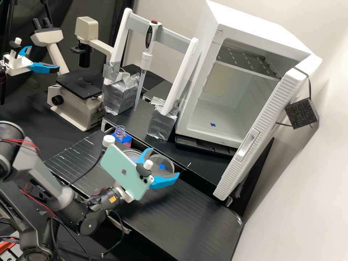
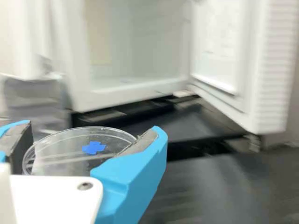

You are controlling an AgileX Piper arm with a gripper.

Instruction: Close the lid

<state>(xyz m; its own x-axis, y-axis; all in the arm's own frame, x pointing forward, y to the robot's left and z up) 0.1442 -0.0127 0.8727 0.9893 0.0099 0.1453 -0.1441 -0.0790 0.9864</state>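
In the high view, from the white gripper [image 1: 164, 162], passage is blocked at twelve o'clock by a silver-wrapped block [image 1: 162, 121], at ten by a clear, blue-banded bottle [image 1: 120, 133], near two by an open, ribbed white door [image 1: 262, 119]; room is left at five, over the grooved black bench [image 1: 195, 221].

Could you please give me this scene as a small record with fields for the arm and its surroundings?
pincer: white with two bright blue fingers, closed on the lid's edges
held: clear round plastic lid with blue cross-shaped mark
nearby: clear round plastic dish, beside the lid in the high view
lid status: not on that dish
incubator: large white box, door open
other equipment: beige and black microscope; white pipette with red top, upright
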